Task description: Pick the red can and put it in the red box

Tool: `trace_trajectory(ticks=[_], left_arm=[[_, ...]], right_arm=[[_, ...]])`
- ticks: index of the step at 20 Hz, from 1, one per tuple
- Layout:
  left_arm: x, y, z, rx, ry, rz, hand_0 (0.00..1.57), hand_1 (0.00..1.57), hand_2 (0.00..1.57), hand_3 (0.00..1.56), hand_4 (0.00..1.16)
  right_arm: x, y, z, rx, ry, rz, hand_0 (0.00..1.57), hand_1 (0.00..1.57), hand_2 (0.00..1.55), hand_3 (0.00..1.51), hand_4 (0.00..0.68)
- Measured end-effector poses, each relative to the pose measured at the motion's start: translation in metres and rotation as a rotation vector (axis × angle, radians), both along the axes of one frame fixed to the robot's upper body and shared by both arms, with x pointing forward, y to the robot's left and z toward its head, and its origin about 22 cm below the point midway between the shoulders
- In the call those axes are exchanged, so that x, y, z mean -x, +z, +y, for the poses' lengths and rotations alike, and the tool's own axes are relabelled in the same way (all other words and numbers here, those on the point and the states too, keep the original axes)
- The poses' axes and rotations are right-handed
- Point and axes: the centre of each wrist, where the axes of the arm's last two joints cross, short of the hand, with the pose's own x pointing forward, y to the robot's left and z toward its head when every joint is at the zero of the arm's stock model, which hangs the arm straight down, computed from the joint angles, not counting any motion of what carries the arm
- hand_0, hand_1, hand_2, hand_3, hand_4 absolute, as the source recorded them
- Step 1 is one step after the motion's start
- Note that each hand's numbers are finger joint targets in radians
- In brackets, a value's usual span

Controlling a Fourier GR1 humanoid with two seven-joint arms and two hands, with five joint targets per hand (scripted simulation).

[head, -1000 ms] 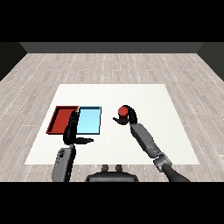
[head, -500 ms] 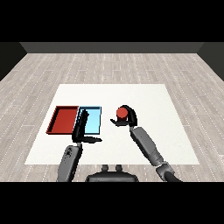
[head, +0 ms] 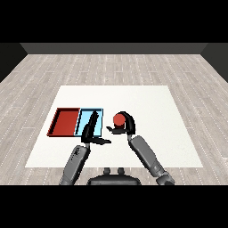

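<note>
Fingers [head: 129, 119] of the right hand [head: 126, 127] are curled round the can [head: 118, 120], thumb side tucked under it, so the can's clamped in that hand and looks to be held a bit above the worktop [head: 151, 107], just right of the blue tray [head: 99, 116]. Can't quite tell if it's fully clear of the surface. The left hand [head: 90, 130] has its fingers straight and apart, holding nothing, hanging over the blue tray's near edge with the thumb poking out to the right. So I'd say the pick is done and we're in the carry step. The red tray [head: 66, 122] sits on the far side of the blue one, touching it, so the next move needs the can taken leftward right across the blue tray, and that left hand is moving right toward the can, so it probably wants to take it from the right hand first.
</note>
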Motion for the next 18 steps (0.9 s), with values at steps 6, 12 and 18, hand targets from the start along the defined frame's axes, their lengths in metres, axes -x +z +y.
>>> trace_trajectory(ticks=[6,12,18], left_arm=[[-0.006,-0.006,-0.02,-0.007,-0.024,0.05,0.0,0.0,0.0,0.0,0.0],[-0.012,-0.025,-0.031,0.003,-0.046,0.09,0.0,0.0,0.0,0.0,0.0],[-0.015,-0.039,-0.032,0.01,-0.062,0.113,0.0,0.0,0.0,0.0,0.0]], right_arm=[[0.001,0.0,0.001,-0.019,0.009,-0.007,1.46,1.46,1.45,1.39,0.632],[0.003,0.002,0.013,-0.017,0.02,-0.009,1.45,1.45,1.44,1.38,0.635],[0.005,0.003,0.019,-0.013,0.027,-0.007,1.44,1.44,1.43,1.38,0.637]])
